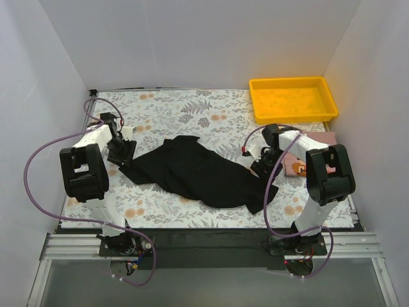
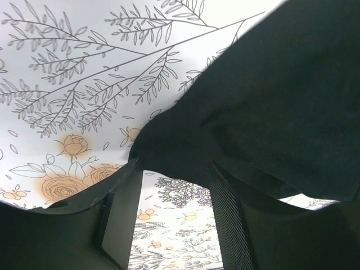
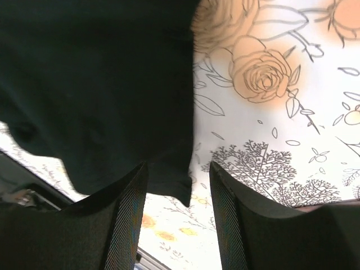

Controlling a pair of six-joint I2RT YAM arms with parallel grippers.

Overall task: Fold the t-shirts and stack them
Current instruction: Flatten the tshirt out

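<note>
Left tool (image 2: pixel 175 169): spread at left end of black t-shirt (image 1: pixel 192 169).
Right tool (image 3: pixel 179 169): spread at its right hem, apparently not gripping.
Do: pinch both ends, pull flat.

The left arm (image 1: pixel 96 136) and the right arm (image 1: pixel 292 140) are white tubes with big black blocks at the bends. A thin purple cable (image 1: pixel 25 171) loops off each one. Each arm has a small black base (image 1: pixel 123 245) with little red wires. The gripper fingers (image 3: pixel 125 225) are black, with tiny dots like a net.
</note>
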